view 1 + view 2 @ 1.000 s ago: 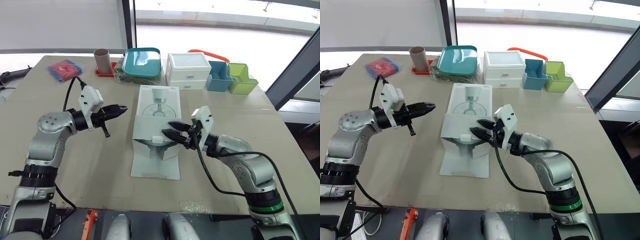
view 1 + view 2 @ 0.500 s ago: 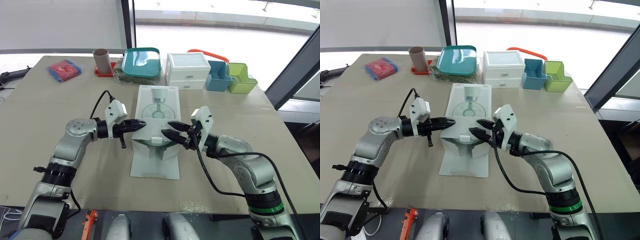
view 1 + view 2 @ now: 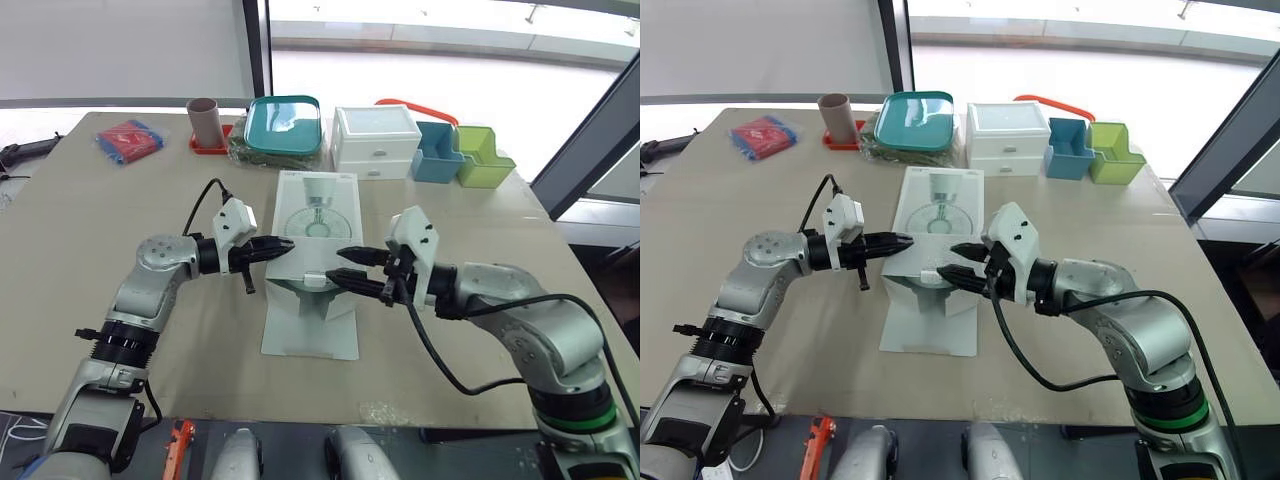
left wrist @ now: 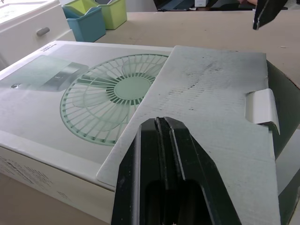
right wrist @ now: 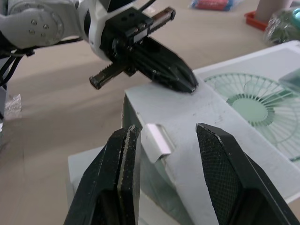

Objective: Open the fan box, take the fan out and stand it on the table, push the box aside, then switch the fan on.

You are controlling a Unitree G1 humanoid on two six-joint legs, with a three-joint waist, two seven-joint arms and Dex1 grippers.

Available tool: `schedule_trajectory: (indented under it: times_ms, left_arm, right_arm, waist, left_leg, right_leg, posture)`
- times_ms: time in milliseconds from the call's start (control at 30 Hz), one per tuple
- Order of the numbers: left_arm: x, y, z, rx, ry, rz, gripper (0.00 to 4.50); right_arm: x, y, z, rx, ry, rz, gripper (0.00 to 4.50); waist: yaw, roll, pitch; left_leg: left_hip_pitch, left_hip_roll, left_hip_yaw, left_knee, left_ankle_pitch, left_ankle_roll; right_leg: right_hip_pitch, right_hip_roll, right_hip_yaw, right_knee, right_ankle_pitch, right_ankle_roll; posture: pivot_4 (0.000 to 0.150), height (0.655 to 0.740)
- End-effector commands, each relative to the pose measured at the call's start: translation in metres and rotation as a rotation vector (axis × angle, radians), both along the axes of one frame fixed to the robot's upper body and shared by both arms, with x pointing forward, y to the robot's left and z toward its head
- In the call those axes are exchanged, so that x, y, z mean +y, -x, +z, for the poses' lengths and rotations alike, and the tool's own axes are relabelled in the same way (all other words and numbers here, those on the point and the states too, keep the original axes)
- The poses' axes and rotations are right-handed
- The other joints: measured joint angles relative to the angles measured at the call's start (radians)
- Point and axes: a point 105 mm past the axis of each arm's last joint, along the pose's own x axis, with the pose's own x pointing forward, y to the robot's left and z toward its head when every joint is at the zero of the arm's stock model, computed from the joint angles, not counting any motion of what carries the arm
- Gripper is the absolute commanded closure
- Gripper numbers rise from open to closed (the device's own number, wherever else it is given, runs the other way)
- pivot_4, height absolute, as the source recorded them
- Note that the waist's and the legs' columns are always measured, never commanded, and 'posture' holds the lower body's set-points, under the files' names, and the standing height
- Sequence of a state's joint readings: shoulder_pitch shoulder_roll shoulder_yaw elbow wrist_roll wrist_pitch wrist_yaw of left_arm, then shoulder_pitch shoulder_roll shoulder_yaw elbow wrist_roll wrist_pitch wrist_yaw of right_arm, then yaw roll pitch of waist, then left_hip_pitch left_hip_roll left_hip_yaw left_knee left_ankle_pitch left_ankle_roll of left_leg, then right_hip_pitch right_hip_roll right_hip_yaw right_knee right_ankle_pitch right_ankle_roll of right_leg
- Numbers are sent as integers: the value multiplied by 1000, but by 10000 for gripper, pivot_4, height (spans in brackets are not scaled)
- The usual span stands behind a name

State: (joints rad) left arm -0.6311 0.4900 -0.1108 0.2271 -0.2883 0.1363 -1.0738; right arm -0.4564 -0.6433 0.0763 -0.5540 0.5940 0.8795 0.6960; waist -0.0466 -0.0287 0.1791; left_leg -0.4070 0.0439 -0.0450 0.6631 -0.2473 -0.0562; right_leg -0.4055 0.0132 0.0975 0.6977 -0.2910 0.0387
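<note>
The left gripper (image 3: 285, 243) is clenched with nothing between its fingers, and its tips are pressing on the 9 o'clock edge of the raised inner flap (image 4: 206, 93) of the fan box (image 3: 315, 215). The right gripper (image 3: 342, 266) is coming in from 3 o'clock with its fingers spread wide and empty. They are straddling the small white tab (image 5: 158, 143) that is sticking out of that flap's near edge.

The box is lying flat at the middle of the worktop (image 3: 150, 180), with its printed fan picture facing up. Its outer flap is lying folded down on the worktop toward 6 o'clock. The fan itself is presumably inside, under the inner flap.

The opening step looks to be in hand and only partly done. The next move is calling for the right gripper to pinch the tab and pull the flap up and toward 6 o'clock. Meanwhile the left gripper would be steadying the box so it is not sliding. The tab is thin card, so a shallow pinch is likely to slip off.
</note>
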Motion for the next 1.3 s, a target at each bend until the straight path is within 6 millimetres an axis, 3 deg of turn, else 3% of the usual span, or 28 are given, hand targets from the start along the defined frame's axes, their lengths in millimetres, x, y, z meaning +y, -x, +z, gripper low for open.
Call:
schedule_trajectory:
  times_ms: [33,267,500,633,700,1000,1300]
  left_arm:
    - [1,-3,2,-17,0,21,45000]
    - [0,-4,0,-25,11,38,45000]
    - [-1,-6,-2,-34,11,49,45000]
    - [-1,-7,-2,-38,11,53,45000]
    - [-1,-7,-2,-40,13,55,45000]
    - [-2,-9,0,-52,19,63,45000]
    - [-5,-9,-2,-52,23,68,45000]
  right_arm:
    - [3,12,0,-8,46,49,23414]
    - [8,16,-13,61,109,62,23414]
    - [9,18,-7,60,94,83,23414]
    - [12,16,-1,61,61,80,39137]
    - [13,17,-1,59,72,84,44494]
    - [6,5,-9,111,128,8,44494]
    - [-1,10,-25,155,209,-11,44494]
  waist:
    - [0,0,0]
    - [0,0,0]
    - [0,0,0]
    - [0,0,0]
    - [0,0,0]
    - [1,0,0]
    - [0,0,0]
  left_leg:
    - [0,0,0,0,0,0]
    - [0,0,0,0,0,0]
    - [0,0,0,0,0,0]
    - [0,0,0,0,0,0]
    - [0,0,0,0,0,0]
    - [0,0,0,0,0,0]
    - [0,0,0,0,0,0]
  right_leg:
    - [0,0,0,0,0,0]
    - [0,0,0,0,0,0]
    - [0,0,0,0,0,0]
    - [0,0,0,0,0,0]
    - [0,0,0,0,0,0]
    - [0,0,0,0,0,0]
    - [0,0,0,0,0,0]
  posture:
    - [1500,7400]
    - [1500,7400]
    - [1500,7400]
    - [1500,7400]
    - [1500,7400]
    - [1500,7400]
    - [1500,7400]
